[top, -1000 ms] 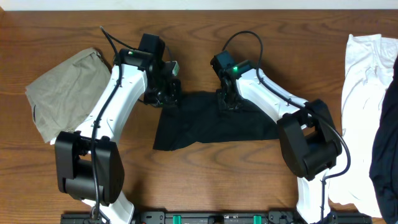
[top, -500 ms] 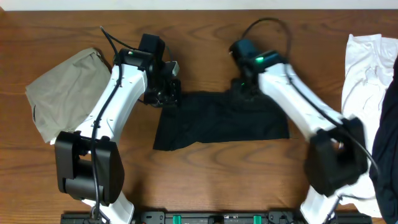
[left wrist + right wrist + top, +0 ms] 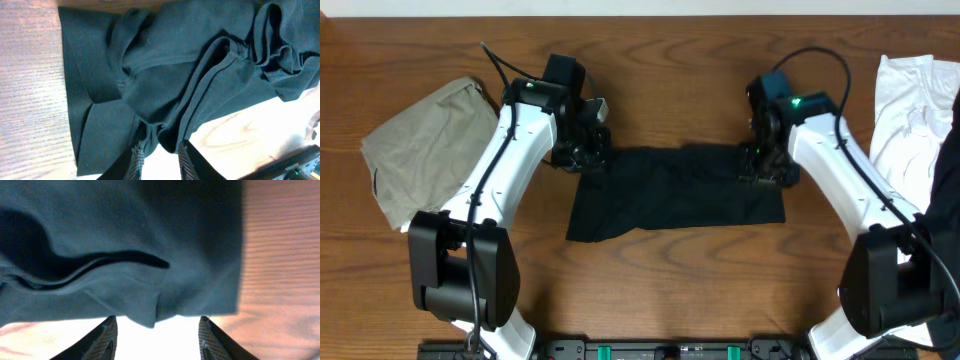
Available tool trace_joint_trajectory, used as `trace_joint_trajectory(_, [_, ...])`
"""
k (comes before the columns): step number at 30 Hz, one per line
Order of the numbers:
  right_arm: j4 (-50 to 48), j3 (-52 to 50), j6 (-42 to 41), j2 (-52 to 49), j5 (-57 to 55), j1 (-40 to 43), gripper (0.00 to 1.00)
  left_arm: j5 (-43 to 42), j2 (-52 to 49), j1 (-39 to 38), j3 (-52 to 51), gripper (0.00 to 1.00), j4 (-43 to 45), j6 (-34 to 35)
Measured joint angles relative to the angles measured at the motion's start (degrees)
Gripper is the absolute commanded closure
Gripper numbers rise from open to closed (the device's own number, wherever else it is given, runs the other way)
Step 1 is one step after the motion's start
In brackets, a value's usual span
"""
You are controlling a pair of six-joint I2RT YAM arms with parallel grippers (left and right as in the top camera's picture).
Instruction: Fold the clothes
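left gripper (image 3: 159,156): narrow, fingers part open and empty above the black shirt's left end; no fabric between the tips in the left wrist view
right gripper (image 3: 158,330): fingers spread partway, nothing between them; shirt's hem corner lies just ahead of the tips, apparently not touching, though the view is blurred
right gripper, overhead (image 3: 765,170): low over the shirt's top-right corner, at the edge of the cloth
black shirt: lies mid-table between both arms, spread as a rough wide rectangle, left end rumpled, right end flatter
step in hand: likely securing a top corner so both corners can lift for a fold
how to do it well: drop the right fingers onto the corner with hem fully between the tips, close before lifting; get a firm left pinch too, match heights so the top edge stays taut
risk: grabbing only one layer, corner slipping out
olive-grey garment (image 3: 430,145): crumpled, far left, well apart from the shirt
white garment (image 3: 905,130): stretched along the right edge
dark garment (image 3: 945,240): beside it, at the frame edge
table (image 3: 650,60): wood-grain, bare around the shirt
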State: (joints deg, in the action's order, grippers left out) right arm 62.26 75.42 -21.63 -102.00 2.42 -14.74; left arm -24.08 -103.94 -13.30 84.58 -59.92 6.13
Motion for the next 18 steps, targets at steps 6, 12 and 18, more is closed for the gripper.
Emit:
trace_joint_trajectory(6, [-11.0,-9.7,0.3,-0.3,2.8,0.0,0.53,0.0,0.0,0.0,0.0,0.73,0.0,0.0])
trace_joint_trajectory(12, [-18.6,-14.7,0.7,-0.3,5.7,0.0,0.83,0.0,0.0,0.0,0.0,0.73,0.0,0.0])
trace_joint_trajectory(18, [-20.9,-15.1,0.8,-0.3,8.2,0.0,0.99,0.0,0.0,0.0,0.0,0.73,0.0,0.0])
